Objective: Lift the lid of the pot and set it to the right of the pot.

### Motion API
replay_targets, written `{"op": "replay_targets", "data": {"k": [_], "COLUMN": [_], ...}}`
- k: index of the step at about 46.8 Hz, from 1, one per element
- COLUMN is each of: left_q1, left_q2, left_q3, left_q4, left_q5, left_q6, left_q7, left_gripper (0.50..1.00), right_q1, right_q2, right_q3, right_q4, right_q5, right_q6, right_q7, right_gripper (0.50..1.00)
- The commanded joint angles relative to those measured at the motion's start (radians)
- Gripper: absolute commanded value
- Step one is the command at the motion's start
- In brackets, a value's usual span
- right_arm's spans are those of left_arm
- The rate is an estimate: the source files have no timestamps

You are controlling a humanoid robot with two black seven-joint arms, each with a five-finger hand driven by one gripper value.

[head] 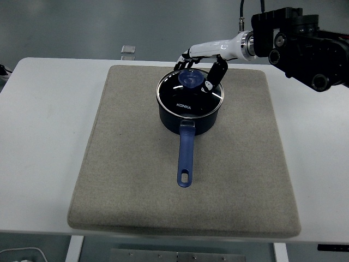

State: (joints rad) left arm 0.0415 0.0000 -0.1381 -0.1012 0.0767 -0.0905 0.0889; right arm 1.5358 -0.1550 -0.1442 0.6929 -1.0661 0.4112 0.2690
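A dark blue pot (189,115) with a long blue handle (185,155) pointing toward me sits on the grey mat (136,180). Its glass lid (190,93) rests on the pot, with a blue knob (191,79) at its middle. My right hand (197,70) reaches in from the upper right and hangs just over the lid. Its fingers (182,59) lie behind the knob and the thumb (212,78) comes down to the knob's right. The fingers are spread around the knob and do not grip it. My left arm is out of sight.
The grey mat covers most of the white table (43,136). A small clear object (128,49) lies beyond the table's back edge at the upper left. Bare mat (245,125) lies to the right of the pot.
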Motion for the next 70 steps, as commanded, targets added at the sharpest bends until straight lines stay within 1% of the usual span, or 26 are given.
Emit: {"op": "replay_targets", "data": {"k": [1, 4, 6, 9, 16, 27, 31, 36, 39, 43, 47, 53, 70], "left_q1": [0.0, 0.0, 0.0, 0.0, 0.0, 0.0, 0.0, 0.0, 0.0, 0.0, 0.0, 0.0, 0.0], "left_q2": [0.0, 0.0, 0.0, 0.0, 0.0, 0.0, 0.0, 0.0, 0.0, 0.0, 0.0, 0.0, 0.0], "left_q3": [0.0, 0.0, 0.0, 0.0, 0.0, 0.0, 0.0, -0.001, 0.0, 0.0, 0.0, 0.0, 0.0], "left_q4": [0.0, 0.0, 0.0, 0.0, 0.0, 0.0, 0.0, 0.0, 0.0, 0.0, 0.0, 0.0, 0.0], "left_q5": [0.0, 0.0, 0.0, 0.0, 0.0, 0.0, 0.0, 0.0, 0.0, 0.0, 0.0, 0.0, 0.0], "left_q6": [0.0, 0.0, 0.0, 0.0, 0.0, 0.0, 0.0, 0.0, 0.0, 0.0, 0.0, 0.0, 0.0], "left_q7": [0.0, 0.0, 0.0, 0.0, 0.0, 0.0, 0.0, 0.0, 0.0, 0.0, 0.0, 0.0, 0.0], "left_gripper": [1.0, 1.0, 1.0, 1.0, 1.0, 1.0, 1.0, 1.0, 1.0, 1.0, 1.0, 1.0, 1.0], "right_q1": [0.0, 0.0, -0.002, 0.0, -0.002, -0.008, -0.01, -0.01, -0.01, -0.01, -0.01, -0.006, 0.007], "right_q2": [-0.001, 0.0, -0.001, -0.001, -0.001, 0.0, 0.0, 0.0, 0.0, 0.0, 0.0, -0.001, -0.003], "right_q3": [-0.003, -0.003, -0.005, -0.003, -0.003, -0.005, -0.005, -0.005, -0.005, -0.003, -0.003, -0.003, 0.0], "right_q4": [-0.001, -0.003, -0.003, -0.003, -0.003, -0.004, -0.003, -0.003, -0.004, -0.003, -0.003, -0.004, -0.004], "right_q5": [0.0, 0.0, -0.002, 0.0, 0.0, 0.0, -0.002, -0.002, -0.008, -0.023, -0.025, -0.025, -0.012], "right_q6": [-0.005, -0.005, -0.006, -0.006, -0.009, -0.014, -0.014, -0.014, -0.014, -0.014, -0.014, -0.014, -0.003], "right_q7": [-0.001, -0.001, -0.001, -0.001, -0.001, -0.001, -0.001, -0.001, -0.001, -0.001, -0.001, -0.001, -0.001], "right_gripper": [0.864, 0.85, 0.83, 0.827, 0.803, 0.793, 0.764, 0.748, 0.729, 0.723, 0.691, 0.662, 0.654]}}
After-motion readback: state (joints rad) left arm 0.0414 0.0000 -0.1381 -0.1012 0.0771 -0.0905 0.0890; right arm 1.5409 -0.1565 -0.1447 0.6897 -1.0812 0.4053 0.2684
